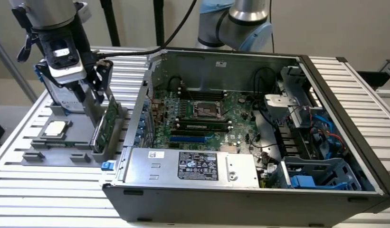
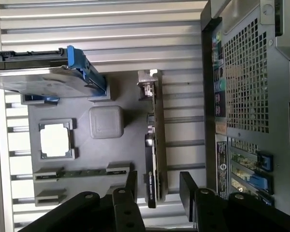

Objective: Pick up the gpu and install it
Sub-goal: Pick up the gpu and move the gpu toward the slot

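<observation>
The gpu [image 1: 106, 124] stands upright on its long edge in a slot of the grey tray [image 1: 74, 145], at the left of the exterior view, just beside the open case [image 1: 182, 204]. Its long axis runs from the far side of the table towards the near side, roughly parallel to the case wall. The gripper [image 1: 98, 95] hangs straight above it. In the wrist view the fingers [image 2: 131, 186] are spread, one on each side of the card's top edge near one end, with a gap on both sides, so nothing is gripped yet. By my count there is one gpu, two arms and one case. The tray also carries one processor [image 1: 55, 129], one blue-framed hard drive [image 2: 38, 82] and one memory stick [image 2: 82, 172].
</observation>
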`<action>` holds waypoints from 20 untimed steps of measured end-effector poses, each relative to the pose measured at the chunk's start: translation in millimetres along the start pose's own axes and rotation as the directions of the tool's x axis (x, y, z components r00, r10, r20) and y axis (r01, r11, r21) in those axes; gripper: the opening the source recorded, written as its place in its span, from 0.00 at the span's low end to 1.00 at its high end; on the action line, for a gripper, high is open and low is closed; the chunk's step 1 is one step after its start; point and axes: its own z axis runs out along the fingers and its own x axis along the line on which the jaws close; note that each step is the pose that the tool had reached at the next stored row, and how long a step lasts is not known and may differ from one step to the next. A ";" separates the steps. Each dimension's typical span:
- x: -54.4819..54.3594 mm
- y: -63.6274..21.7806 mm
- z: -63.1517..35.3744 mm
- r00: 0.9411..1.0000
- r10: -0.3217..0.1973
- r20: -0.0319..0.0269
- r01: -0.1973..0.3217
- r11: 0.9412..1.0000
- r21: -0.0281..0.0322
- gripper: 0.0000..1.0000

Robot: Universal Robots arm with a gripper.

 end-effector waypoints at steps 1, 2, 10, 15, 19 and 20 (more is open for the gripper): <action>-0.3 -0.1 1.7 1.000 0.000 0.000 0.000 1.000 0.000 1.00; -0.7 -0.1 3.6 1.000 0.000 0.000 0.000 1.000 0.000 1.00; -2.4 -0.6 18.3 1.000 0.000 0.000 0.000 1.000 0.000 1.00; -2.3 -0.9 27.3 1.000 0.000 0.000 0.000 1.000 0.000 1.00; -2.0 -0.9 34.6 1.000 0.000 0.000 0.000 1.000 0.000 1.00; -2.0 -0.9 36.4 1.000 0.000 0.000 0.000 1.000 0.000 1.00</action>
